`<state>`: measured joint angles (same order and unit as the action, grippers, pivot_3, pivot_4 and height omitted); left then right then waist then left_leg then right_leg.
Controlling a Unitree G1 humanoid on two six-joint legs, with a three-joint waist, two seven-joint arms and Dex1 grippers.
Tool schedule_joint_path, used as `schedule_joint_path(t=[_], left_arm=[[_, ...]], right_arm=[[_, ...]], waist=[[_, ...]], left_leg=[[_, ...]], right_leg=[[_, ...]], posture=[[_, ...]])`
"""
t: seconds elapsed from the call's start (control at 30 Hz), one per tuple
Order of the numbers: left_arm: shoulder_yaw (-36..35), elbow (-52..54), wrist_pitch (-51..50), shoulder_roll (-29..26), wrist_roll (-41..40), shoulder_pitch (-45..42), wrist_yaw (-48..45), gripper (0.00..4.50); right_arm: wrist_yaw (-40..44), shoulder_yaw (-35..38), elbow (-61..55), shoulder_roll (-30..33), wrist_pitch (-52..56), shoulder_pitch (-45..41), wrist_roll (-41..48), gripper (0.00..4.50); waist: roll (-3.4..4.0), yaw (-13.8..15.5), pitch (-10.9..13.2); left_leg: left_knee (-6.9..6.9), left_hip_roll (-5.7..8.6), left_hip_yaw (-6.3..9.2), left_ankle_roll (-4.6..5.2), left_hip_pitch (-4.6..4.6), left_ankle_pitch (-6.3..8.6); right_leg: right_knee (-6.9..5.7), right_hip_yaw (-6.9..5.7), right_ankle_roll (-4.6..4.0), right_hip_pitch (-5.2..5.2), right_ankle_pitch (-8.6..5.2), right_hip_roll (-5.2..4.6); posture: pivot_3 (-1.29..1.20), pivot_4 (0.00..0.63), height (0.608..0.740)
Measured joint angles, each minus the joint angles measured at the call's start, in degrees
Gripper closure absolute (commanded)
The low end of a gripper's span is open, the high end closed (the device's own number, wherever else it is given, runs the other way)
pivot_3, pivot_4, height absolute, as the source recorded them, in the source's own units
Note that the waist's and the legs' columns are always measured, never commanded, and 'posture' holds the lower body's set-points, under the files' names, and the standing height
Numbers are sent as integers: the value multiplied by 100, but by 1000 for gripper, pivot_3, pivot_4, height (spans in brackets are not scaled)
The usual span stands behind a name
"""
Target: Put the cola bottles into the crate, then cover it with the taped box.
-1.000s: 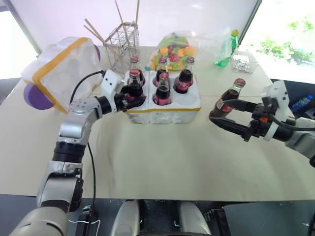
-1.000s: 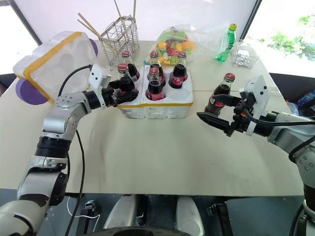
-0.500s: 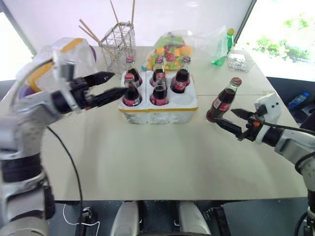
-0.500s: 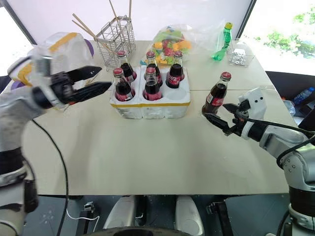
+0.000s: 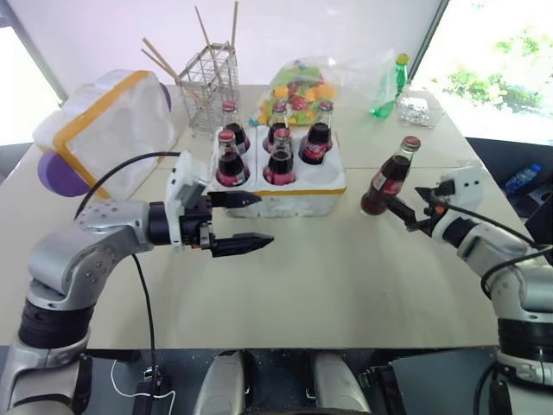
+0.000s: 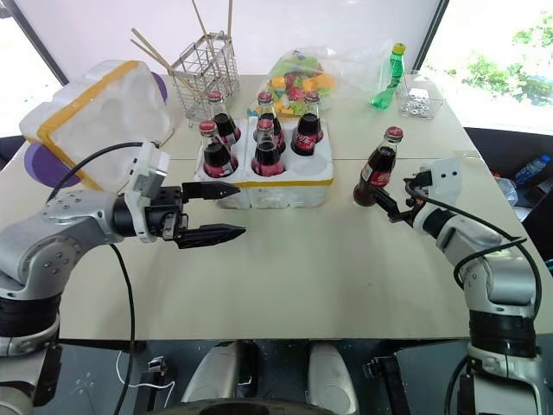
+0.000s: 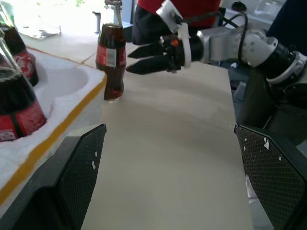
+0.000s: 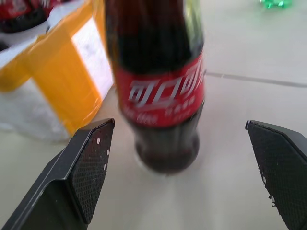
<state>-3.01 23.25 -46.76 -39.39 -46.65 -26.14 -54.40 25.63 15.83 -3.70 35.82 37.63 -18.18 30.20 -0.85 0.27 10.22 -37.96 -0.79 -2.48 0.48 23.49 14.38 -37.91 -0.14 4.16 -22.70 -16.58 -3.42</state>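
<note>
The crate [image 5: 289,197], a low white tray with a yellow band, stands mid-table holding several cola bottles [image 5: 282,160]; its front right well [image 5: 320,175] is empty. One more cola bottle [image 5: 390,178] stands on the table to the crate's right. My right gripper [image 5: 406,207] is open, its fingers [image 8: 91,163] level on either side of this bottle's body without touching it. My left gripper [image 5: 265,220] is open and empty, pointing right just in front of the crate. The taped box [image 5: 108,130] lies at the back left.
Behind the crate are a wire basket with sticks [image 5: 212,82], a bag of colourful items [image 5: 298,86], a green bottle [image 5: 393,82] and a clear box of small metal parts [image 5: 419,108]. A purple object [image 5: 54,173] sits under the taped box. Bare table lies in front.
My left gripper has left the front left bottle in the crate and drawn back toward me, open. My right gripper has moved forward, closer to the standing bottle.
</note>
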Motion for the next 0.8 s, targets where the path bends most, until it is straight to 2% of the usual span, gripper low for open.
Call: schedule_joint_path(t=[0.43,0.53,0.6,0.8], left_arm=[[11,-298,126,169,182,-282,206,23],[12,-301,129,188,207,-303,222,0],[12,-301,129,193,221,-305,231,0],[8,-302,129,212,229,-304,341,0]], right_arm=[[151,-246,1053,-380,-469,-780,-329,0],[221,-262,1260,-476,-579,-919,-411,891],[242,-264,1312,-526,-632,-962,-429,1804],[263,-253,1270,-544,-605,-967,-411,1803]], waist=[[0,-8,0],[0,-20,0],[0,-22,0],[3,-70,2]], left_leg=[[2,0,-8,0,1,0],[2,0,-8,0,2,0],[3,0,-8,0,2,0],[3,0,-8,0,3,0]], right_leg=[[0,2,13,-3,7,1],[1,2,15,-3,8,0],[1,2,15,-3,8,0],[1,2,15,-4,8,-3]], posture=[[0,150,740],[0,150,740],[0,150,740],[0,150,740]])
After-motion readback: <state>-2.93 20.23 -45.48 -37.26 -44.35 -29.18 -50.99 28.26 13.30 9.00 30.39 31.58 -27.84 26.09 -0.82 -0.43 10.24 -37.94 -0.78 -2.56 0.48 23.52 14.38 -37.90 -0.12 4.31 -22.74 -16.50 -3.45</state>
